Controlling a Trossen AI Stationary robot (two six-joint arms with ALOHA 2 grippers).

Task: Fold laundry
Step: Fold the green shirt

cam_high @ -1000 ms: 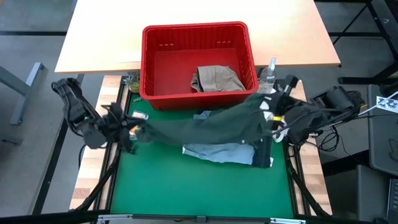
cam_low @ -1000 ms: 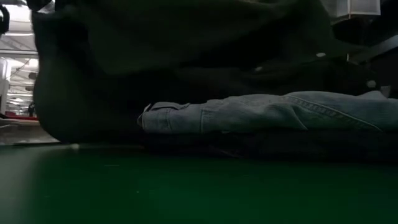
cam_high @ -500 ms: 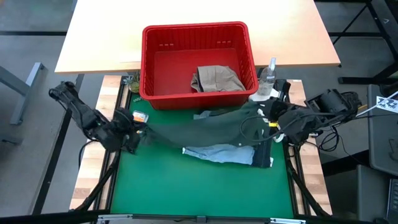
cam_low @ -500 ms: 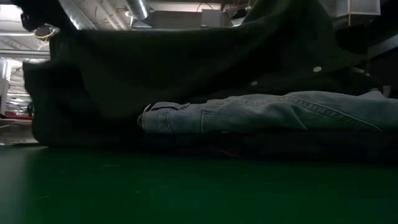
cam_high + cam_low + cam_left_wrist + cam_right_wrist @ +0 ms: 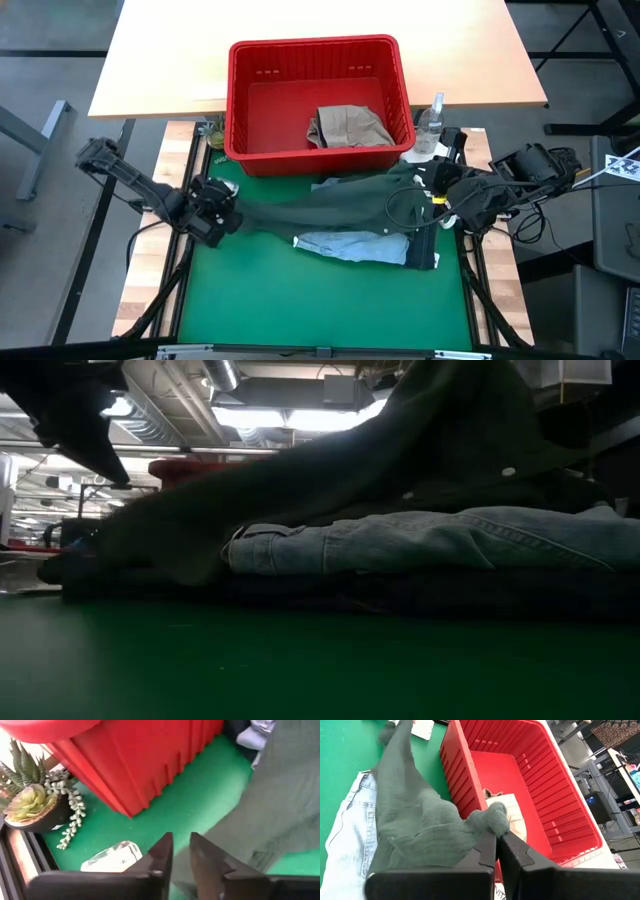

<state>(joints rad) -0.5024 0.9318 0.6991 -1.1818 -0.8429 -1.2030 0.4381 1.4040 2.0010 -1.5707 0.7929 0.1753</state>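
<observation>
**One end of the olive piece just dropped**

Your dark olive green garment [image 5: 330, 203] now lies draped over the light blue denim [image 5: 350, 244], its left end sagged onto the green mat [image 5: 300, 300]. Left gripper [image 5: 181, 851] has just cracked narrowly open, letting go. Right gripper [image 5: 498, 840] is still pinching its bunched corner beside the red basket [image 5: 238, 100]. Ceiling lights beyond.
</observation>
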